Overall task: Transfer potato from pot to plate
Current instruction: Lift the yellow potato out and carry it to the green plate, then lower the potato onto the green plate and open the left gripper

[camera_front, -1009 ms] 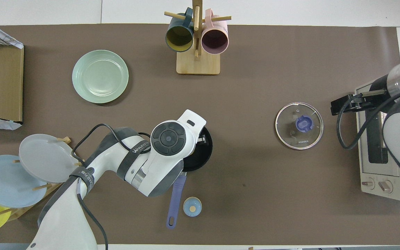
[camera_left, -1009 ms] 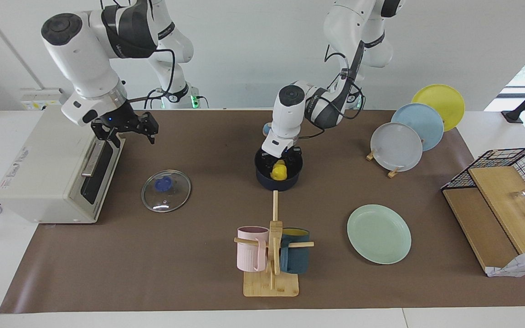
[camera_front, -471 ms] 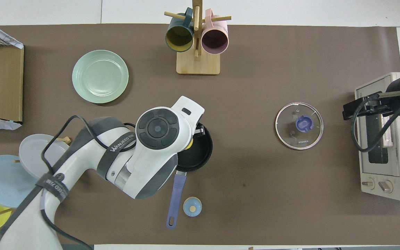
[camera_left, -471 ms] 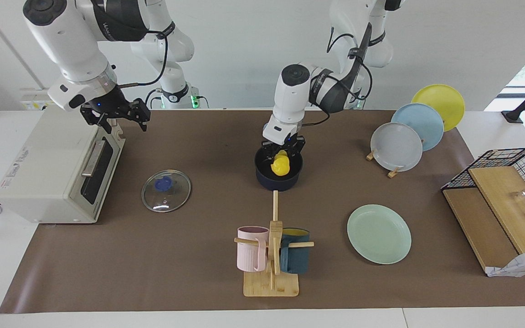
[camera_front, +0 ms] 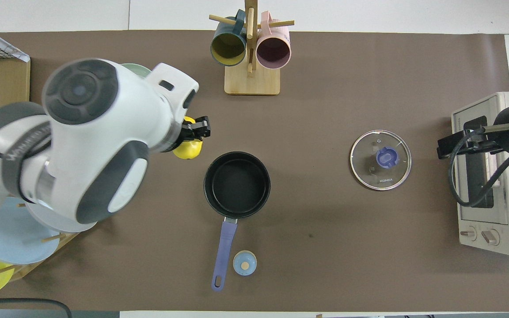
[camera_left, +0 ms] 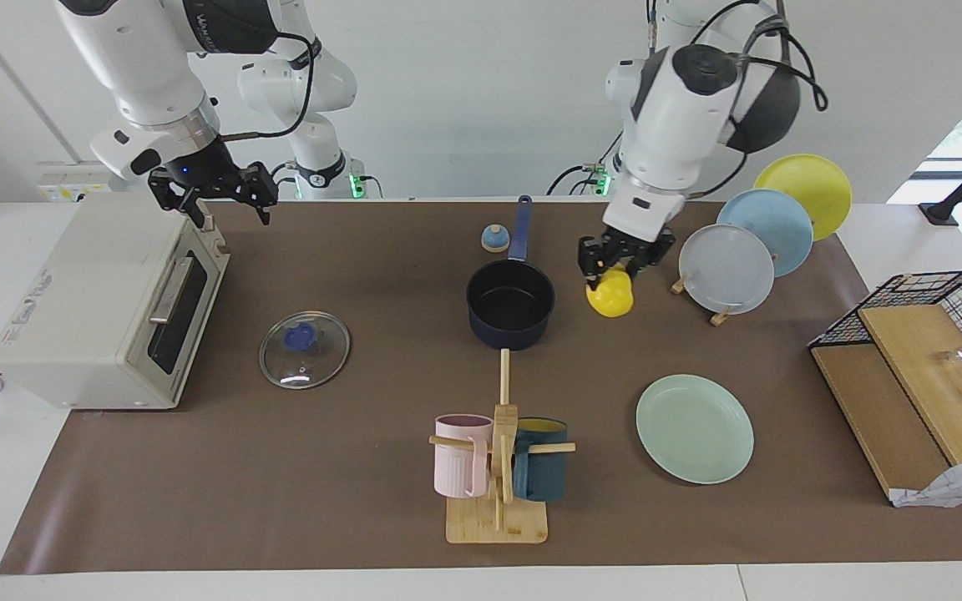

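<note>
Facing view: left gripper (camera_left: 621, 260) clenching potato (camera_left: 610, 297), hanging it in air beside pot (camera_left: 510, 305), clear of rim so it's free to travel. Pot sitting empty. Plate (camera_left: 694, 428) lying flat, well apart from pot, toward left arm's end. Right gripper (camera_left: 212, 194) spread wide, holding nothing, waiting over toaster oven (camera_left: 105, 300), out of the way.

Overhead view: potato (camera_front: 187, 149) peeking from under left gripper (camera_front: 194, 131), arm covering most of plate (camera_front: 136, 67).

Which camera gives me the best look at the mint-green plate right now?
The facing view: the plate lies fully visible, bare, toward the left arm's end. In the overhead view the left arm covers nearly all of it; only a sliver of rim shows.
</note>
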